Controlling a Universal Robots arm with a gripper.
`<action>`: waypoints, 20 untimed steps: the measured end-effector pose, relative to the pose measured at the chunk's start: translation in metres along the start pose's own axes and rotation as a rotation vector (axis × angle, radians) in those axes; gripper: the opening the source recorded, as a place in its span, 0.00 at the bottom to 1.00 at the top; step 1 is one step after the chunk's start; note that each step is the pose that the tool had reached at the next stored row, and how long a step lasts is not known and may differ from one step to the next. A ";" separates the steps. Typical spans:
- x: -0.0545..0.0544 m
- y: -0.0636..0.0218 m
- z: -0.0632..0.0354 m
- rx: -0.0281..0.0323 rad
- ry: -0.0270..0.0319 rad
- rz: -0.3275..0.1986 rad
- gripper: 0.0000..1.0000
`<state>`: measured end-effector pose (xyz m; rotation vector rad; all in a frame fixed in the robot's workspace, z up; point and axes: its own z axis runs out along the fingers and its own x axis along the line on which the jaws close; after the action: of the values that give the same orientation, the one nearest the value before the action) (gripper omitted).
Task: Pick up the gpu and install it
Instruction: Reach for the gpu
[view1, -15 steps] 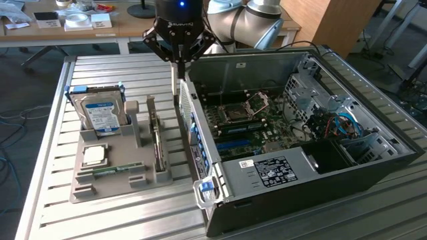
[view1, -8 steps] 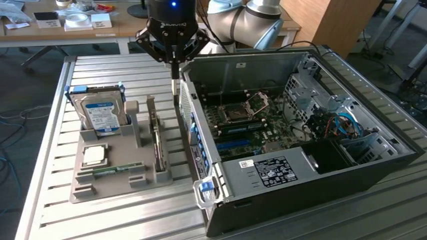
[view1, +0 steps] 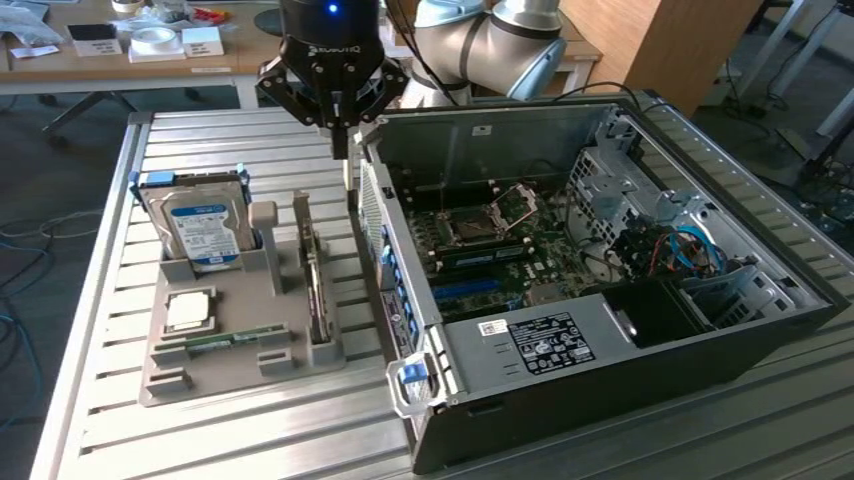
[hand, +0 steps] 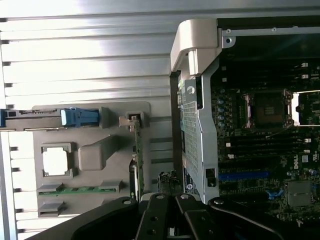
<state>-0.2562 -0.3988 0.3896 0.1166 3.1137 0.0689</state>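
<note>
The gpu is a thin dark card standing on its long edge in a slot of the grey holder. In the wrist view the gpu appears edge-on, with its metal bracket at one end. My black gripper hangs shut above the table beyond the holder's far end, between the holder and the corner of the open computer case. It is apart from the card, and I see nothing between its fingers. In the wrist view the gripper lines up roughly with the gap between card and case wall.
The holder also carries a silver hard drive in a blue caddy, a square processor and a green memory stick. The motherboard lies open inside the case. A slatted metal table supports everything.
</note>
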 end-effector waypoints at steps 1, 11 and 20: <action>0.000 0.0000 0.0000 -0.0001 0.0000 0.000 0.11; 0.000 0.0000 0.0000 0.0000 0.0000 0.000 0.11; 0.007 -0.0005 -0.0001 -0.0001 0.0000 0.000 0.11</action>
<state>-0.2629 -0.3988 0.3895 0.1167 3.1136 0.0690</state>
